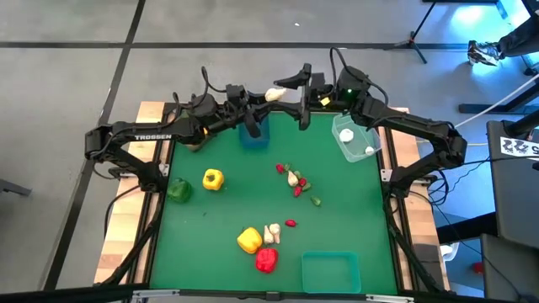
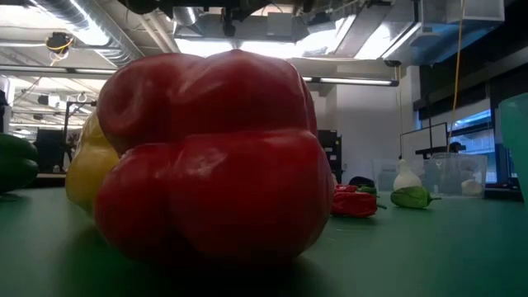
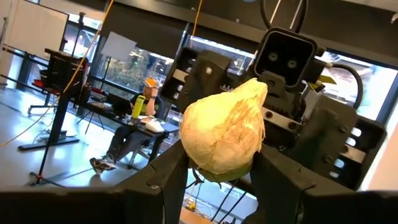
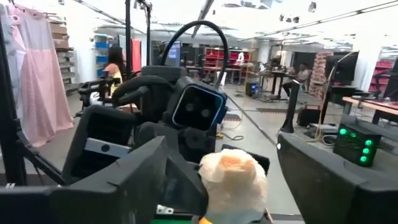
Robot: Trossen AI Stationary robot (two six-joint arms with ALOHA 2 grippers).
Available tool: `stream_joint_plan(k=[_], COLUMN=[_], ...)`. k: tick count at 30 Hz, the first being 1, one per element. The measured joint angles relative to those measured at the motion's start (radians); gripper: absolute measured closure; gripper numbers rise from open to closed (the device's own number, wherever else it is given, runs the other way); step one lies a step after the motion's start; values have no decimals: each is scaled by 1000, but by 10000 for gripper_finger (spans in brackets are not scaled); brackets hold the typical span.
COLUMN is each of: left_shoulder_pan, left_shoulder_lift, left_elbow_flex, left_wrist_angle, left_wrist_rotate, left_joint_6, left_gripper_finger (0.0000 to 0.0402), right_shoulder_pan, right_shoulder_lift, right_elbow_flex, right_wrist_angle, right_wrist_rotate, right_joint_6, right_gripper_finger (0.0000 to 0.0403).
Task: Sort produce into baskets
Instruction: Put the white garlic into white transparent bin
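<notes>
— Looking at the far middle of the surface [image 1: 354, 210], what's going on up there?

— Both arms meet in the air above the blue basket [image 1: 253, 133]. The left gripper [image 3: 219, 163] is clamped on a garlic [image 3: 224, 130], pinched low between its two fingers. The right gripper [image 1: 295, 91] faces it with its fingers spread wide, one on each side of the garlic and not closed on it. It looks to me like a hand-over.

— So how much is sorted?

— Very little, I'd say. The clear basket [image 1: 344, 150], far right, has at least one white piece in it. The teal basket [image 1: 330, 256], near right, looks empty. There is something at the far left under the left arm, perhaps the dark basket, but I cannot make it out.

— And what's left?

— Most of it. A yellow pepper [image 1: 213, 178] and a green pepper [image 1: 178, 191] sit left of centre. Near the front are a second yellow pepper [image 1: 249, 240], a red pepper [image 1: 266, 259] and another garlic [image 1: 272, 233], close together. A scatter of small bits [image 1: 296, 182] lies right of centre, with one red bit [image 1: 290, 223] nearer.

— Early days, then.

— I'd judge so. The held garlic hasn't reached a basket yet.
</notes>
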Motion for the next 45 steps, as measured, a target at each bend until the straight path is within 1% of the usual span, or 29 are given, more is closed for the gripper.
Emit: stream_joint_plan(k=[5,13,19,24,28,32,36,38,42,45], left_shoulder_pan=[0,0,1,1,1,1,3,9,30,46], left_shoulder_lift=[0,0,0,0,0,0,0,-1,1,3], left_elbow_flex=[0,0,0,0,0,0,0,0,-1,-2], left_wrist_angle=[0,0,0,0,0,-9,-53,-68,-97,-137], left_wrist_rotate=[0,0,0,0,-1,-1,4,37,141,185], left_joint_6=[0,12,12,11,11,19,36,52,60,56], left_gripper_finger=[245,245,245,245,245,245,244,244,244,244], right_shoulder_pan=[1,1,1,1,1,1,1,1,-19,-41], right_shoulder_lift=[-1,-1,-1,-1,-2,-2,-1,-3,-20,-33], right_elbow_flex=[0,0,0,0,0,0,0,-1,0,3], right_wrist_angle=[5,-7,-7,-7,-7,-10,-22,-25,-19,-17], right_wrist_rotate=[0,1,35,44,44,44,76,90,124,133], right_joint_6=[0,-1,-4,-5,-5,-5,-5,-5,-4,3], right_gripper_finger=[145,236,303,348,377,386,377,374,374,374])
